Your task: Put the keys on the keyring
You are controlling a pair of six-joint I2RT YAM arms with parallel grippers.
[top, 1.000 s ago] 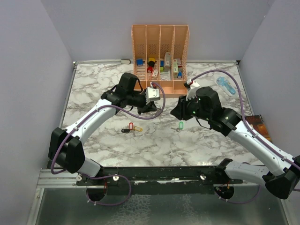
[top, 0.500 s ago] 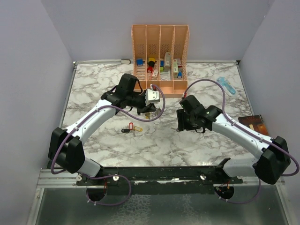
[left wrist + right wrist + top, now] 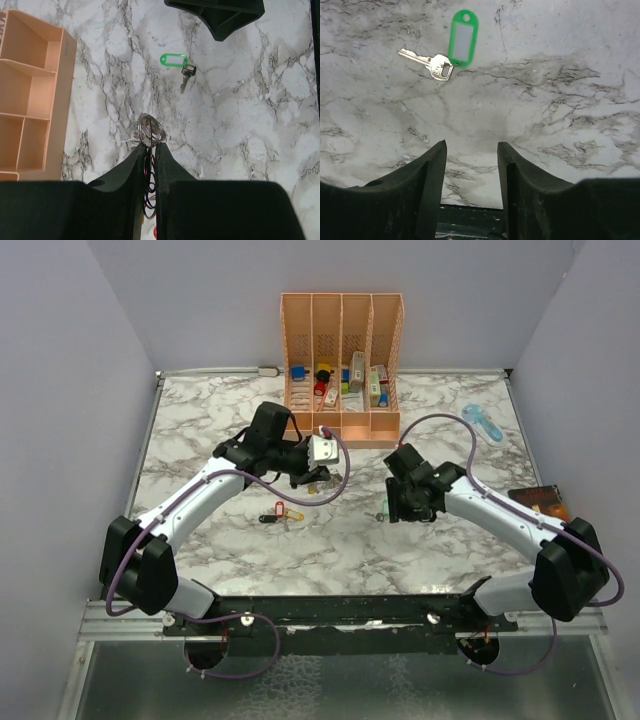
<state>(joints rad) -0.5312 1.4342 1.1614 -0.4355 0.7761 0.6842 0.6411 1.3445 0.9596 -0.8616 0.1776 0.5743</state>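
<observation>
L claw (image 3: 149,146) pinching keyring (image 3: 149,131), organizer (image 3: 31,95) nr (key (image 3: 174,60) ahead)

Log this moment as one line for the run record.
left jaws: shut on keyring | right jaws: open, near green-tagged key | key: flat on table, unheld

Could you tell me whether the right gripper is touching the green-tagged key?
Apart. The right wrist view shows bare marble tabletop between the open jaws of the right gripper and the green-tagged key lying ahead of them.
</observation>
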